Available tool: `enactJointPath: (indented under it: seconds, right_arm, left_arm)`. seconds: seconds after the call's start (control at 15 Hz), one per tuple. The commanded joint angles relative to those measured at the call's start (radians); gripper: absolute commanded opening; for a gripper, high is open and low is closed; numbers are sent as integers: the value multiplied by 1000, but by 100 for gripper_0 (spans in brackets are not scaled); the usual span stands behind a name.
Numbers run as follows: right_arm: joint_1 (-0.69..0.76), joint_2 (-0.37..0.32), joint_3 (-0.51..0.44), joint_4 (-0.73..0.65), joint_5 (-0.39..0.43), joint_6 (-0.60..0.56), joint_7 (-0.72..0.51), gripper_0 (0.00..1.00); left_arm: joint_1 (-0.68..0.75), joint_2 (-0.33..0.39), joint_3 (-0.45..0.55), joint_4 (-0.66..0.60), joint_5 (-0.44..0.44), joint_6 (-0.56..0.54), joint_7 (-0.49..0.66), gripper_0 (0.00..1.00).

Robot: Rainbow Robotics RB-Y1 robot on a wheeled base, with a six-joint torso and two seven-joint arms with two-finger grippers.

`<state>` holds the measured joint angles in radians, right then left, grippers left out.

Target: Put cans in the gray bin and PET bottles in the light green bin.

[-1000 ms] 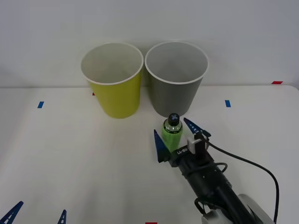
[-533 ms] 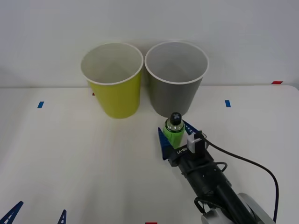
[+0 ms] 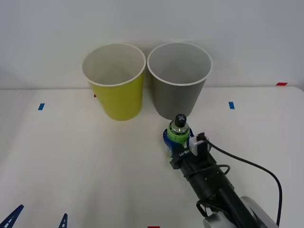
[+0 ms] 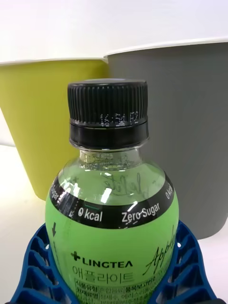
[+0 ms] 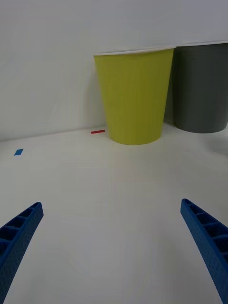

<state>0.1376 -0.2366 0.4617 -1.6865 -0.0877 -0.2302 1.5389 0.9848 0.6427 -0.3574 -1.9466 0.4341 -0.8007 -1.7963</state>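
Blue ribbed right gripper (image 3: 175, 141) clamped on PET bottle (image 3: 178, 131) just before gray bin (image 3: 179, 81), light green bin (image 3: 114, 80) beside | wrist close-up: "0 kcal Zero Sugar" band, black cap | left gripper (image 5: 114, 247) spread wide, parked | 1 s ago: fingers apart round bottle.

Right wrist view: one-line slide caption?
Right tool shut on the green-labelled PET bottle, upright, with the light green bin and gray bin behind it.
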Motion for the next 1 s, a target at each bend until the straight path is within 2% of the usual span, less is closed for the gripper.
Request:
enactJointPath:
  seconds: [0.07, 0.33, 0.6, 0.8, 0.87, 1.0]
  right_arm:
    - [7, -20, 2, -47, 3, 28, 4, 0]
    - [77, -79, 0, -348, 8, 316, 10, 0]
    - [85, -93, -14, -499, 8, 448, -6, 0]
    - [65, -86, -25, -654, 8, 632, -46, 0]
    - [47, -84, -17, -662, 36, 640, -102, 0]
    - [-9, -86, 14, -665, 189, 658, -258, 0]
  left_arm:
    - [0, 0, 0, 0, 0, 0, 0, 100]
    - [0, 0, 0, 0, 0, 0, 0, 100]
    - [0, 0, 0, 0, 0, 0, 0, 100]
    - [0, 0, 0, 0, 0, 0, 0, 100]
    - [0, 0, 0, 0, 0, 0, 0, 100]
    - [0, 0, 0, 0, 0, 0, 0, 100]
